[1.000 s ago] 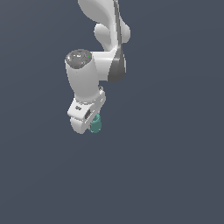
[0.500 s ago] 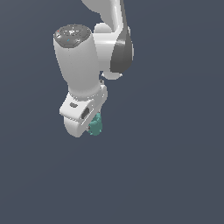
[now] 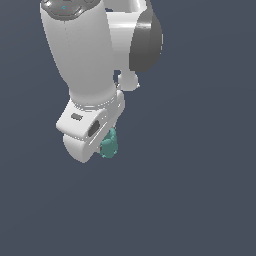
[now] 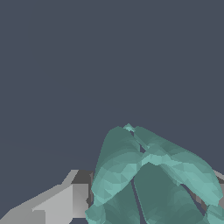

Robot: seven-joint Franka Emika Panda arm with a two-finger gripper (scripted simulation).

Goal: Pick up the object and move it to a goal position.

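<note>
Background: plain slate-grey field in both views, with no counter edge, floor line or goal marker to be made out. Item one: white robot arm [image 3: 80, 55], entering from the top of the exterior view and filling much of the upper half, with a dark grey joint cover on the exterior view's right. Item two: pincer [image 3: 102, 142], carried at the low end of the arm; its fingers are largely hidden behind the white hand body in the exterior view, and one pale grey finger [image 4: 61, 203] is seen in the wrist view, lying against the side of the load. Item three: object [image 3: 108, 144], small, teal-green, lumpy and lobed, far smaller than the hand; it is held at the tip of the pincer, which is closed on it, and it is seen clear of any surface. In the wrist view the object [image 4: 148, 179] fills the lower part of the picture and no target is shown beyond it. Step judged in hand: carriage of the held object toward the goal. Handling notes: the squeeze should be kept constant, since a lobed shape offers uneven contact and may be rolled out by a sudden turn; wrist rotation should be kept slight; speed should be eased before arrival; release is not advised until the goal position is confirmed.
</note>
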